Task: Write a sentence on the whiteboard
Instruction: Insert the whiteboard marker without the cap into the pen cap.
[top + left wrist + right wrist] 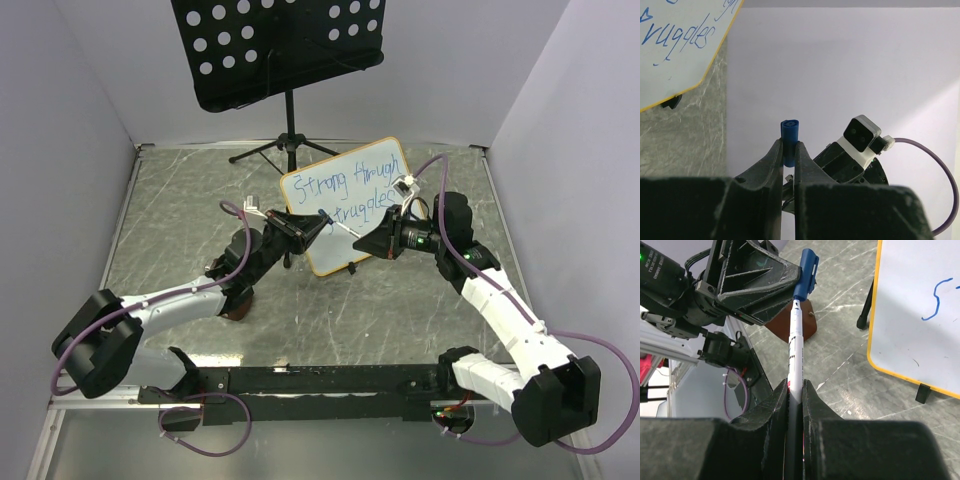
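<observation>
The whiteboard stands tilted on black clip feet at mid-table, and the sentence in blue reads "Strong through struggles" in two lines. In front of it the two grippers face each other a little apart. My right gripper is shut on the white marker. The marker's tip end runs into a blue cap, and my left gripper is shut on this blue cap. From above, the marker bridges the left gripper and the right gripper. The whiteboard's corner shows upper left in the left wrist view.
A black perforated music stand on a tripod rises behind the board. A reddish-brown object lies on the marbled table under the left arm. White walls close in three sides. A black rail runs along the near edge.
</observation>
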Robot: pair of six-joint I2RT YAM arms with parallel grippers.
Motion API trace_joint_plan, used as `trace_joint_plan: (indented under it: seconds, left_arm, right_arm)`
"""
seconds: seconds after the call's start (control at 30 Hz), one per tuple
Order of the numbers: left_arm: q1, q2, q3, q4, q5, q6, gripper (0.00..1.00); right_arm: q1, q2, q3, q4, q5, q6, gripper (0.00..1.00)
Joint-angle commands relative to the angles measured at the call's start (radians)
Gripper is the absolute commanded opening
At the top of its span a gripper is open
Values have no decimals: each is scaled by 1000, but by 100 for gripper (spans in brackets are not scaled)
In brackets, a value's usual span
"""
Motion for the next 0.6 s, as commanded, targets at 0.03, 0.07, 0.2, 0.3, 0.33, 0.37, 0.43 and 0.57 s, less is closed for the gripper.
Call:
trace_joint_plan:
  seconds: [0.03, 0.07, 0.2, 0.3, 0.33, 0.37, 0.43, 0.57]
  left_arm:
    - [-4, 9, 12, 74, 17, -22, 4]
    - [-6, 9, 10, 77, 14, -23, 4]
    - [-4, 7, 9, 80, 10, -26, 4]
    - [-6, 7, 7, 91, 6, -35, 4]
    - [-4, 7, 5, 94, 6, -35, 4]
    - [-4, 7, 7, 92, 6, -37, 4]
    - [-4, 6, 9, 91, 9, -34, 4]
    - [-4, 1, 7, 89, 7, -32, 4]
  right_arm:
    - [13, 6, 43, 44, 8, 18, 0]
    - [14, 8, 43, 44, 10, 16, 0]
    - [22, 8, 42, 37, 10, 12, 0]
    - [28, 6, 40, 34, 8, 12, 0]
    - [28, 6, 39, 32, 10, 12, 0]
    - [28, 5, 37, 31, 11, 10, 0]
    - [30, 5, 37, 28, 16, 9, 0]
    - [28, 3, 37, 25, 28, 12, 0]
